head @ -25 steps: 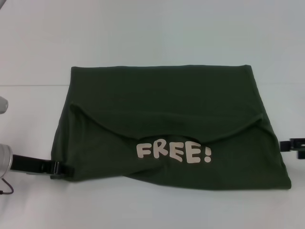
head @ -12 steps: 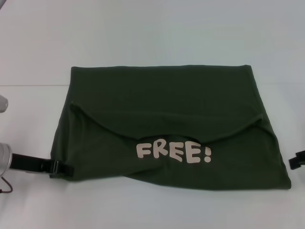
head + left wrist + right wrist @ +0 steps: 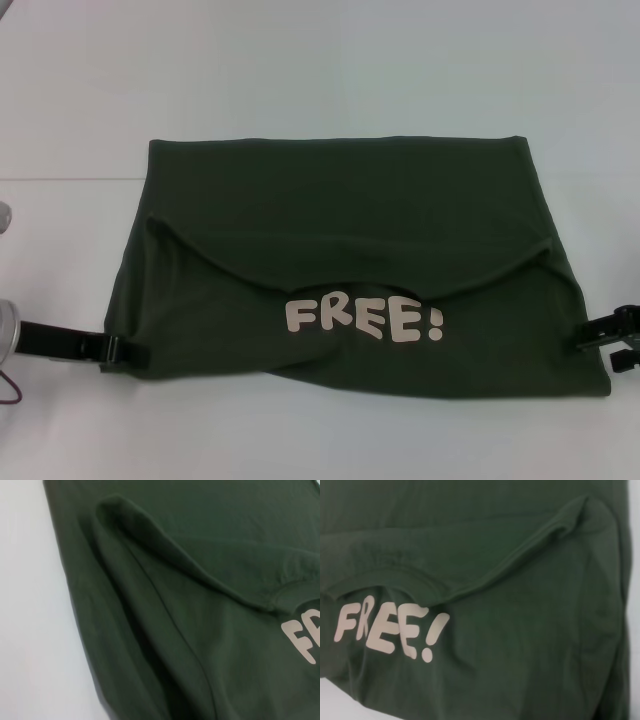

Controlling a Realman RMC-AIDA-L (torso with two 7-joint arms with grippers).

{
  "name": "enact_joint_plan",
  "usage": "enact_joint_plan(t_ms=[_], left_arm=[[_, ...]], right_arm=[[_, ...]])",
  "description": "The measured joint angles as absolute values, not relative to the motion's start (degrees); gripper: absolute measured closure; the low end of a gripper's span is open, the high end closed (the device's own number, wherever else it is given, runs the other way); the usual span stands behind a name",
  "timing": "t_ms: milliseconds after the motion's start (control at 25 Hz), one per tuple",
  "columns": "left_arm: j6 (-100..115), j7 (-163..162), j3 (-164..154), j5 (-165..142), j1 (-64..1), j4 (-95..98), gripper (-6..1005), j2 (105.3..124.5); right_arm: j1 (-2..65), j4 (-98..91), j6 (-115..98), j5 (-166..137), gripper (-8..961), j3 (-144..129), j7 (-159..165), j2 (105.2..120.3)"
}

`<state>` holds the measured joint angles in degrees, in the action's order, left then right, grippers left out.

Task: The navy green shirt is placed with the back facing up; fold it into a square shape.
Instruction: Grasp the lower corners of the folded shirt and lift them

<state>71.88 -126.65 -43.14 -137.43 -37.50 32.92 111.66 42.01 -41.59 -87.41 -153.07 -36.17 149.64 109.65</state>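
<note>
Overhead, from the head camera, we see the dark olive-green cloth short-sleeved shirt [image 3: 350, 270] lying folded on the white table [image 3: 300, 70], a broad rectangle with the collar and shoulder edge running across the middle and pale pink "FREE!" lettering [image 3: 364, 319] facing up near the front edge. Our left gripper [image 3: 122, 350] sits low at the shirt's front left corner, its black tip touching the hem; we cannot tell how its jaws stand. Our right gripper [image 3: 612, 335] is at the shirt's right edge, near the front corner, and its jaws are wide open.

Next, in the left wrist view, we see a thick folded ridge of green cloth [image 3: 165, 605], bare table beside it, and the letter "F" [image 3: 300, 640].

Lastly, the right wrist view shows the lettering [image 3: 390, 627] under the collar edge, with table at the corner.
</note>
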Motion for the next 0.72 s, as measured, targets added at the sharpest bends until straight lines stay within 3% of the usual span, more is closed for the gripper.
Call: enact_joint_plan(t_ms=[720], left_arm=[[71.8,-126.6,-43.1,-137.4,-37.8,33.0,957,111.70]], right_arm=[[42.7,-38.6,-83.7,-153.2,76,-37.5,148.8,110.87]])
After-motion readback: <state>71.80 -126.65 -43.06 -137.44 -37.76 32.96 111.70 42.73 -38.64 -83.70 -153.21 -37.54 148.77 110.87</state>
